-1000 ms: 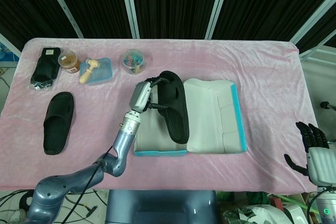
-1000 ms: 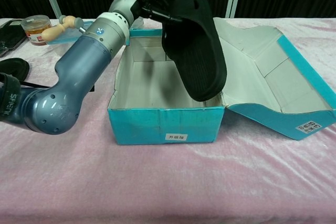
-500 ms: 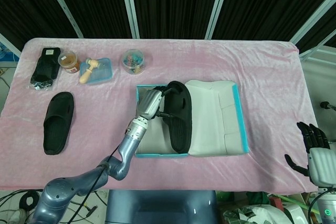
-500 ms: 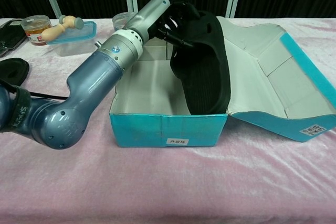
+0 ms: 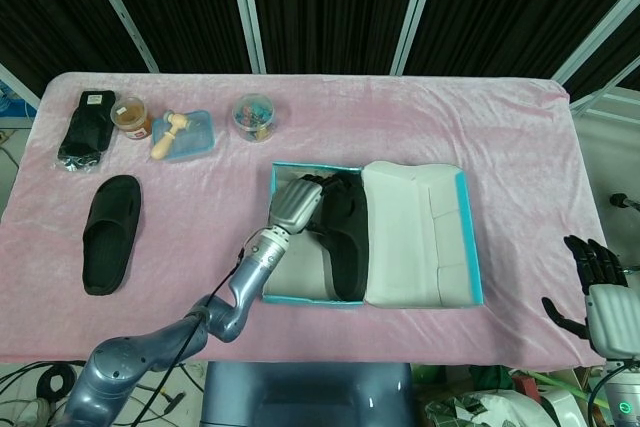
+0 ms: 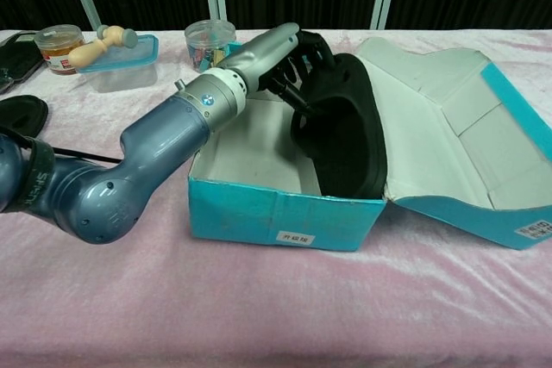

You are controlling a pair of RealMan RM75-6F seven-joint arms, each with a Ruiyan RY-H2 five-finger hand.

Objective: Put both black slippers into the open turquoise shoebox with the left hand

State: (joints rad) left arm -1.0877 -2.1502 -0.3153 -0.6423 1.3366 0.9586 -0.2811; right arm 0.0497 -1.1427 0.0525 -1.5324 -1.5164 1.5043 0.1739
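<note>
One matte black slipper (image 6: 345, 140) inside turquoise cardboard shoebox (image 6: 285, 217).

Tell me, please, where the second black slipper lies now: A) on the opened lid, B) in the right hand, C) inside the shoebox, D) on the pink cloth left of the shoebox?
D: the second black slipper lies flat on the pink cloth, left of the turquoise shoebox.

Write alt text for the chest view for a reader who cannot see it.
The robot's left hand holds a black slipper on edge inside an open turquoise shoebox on a pink tablecloth. The box lid lies folded open to the right; a second black slipper lies at the far left edge.
</note>
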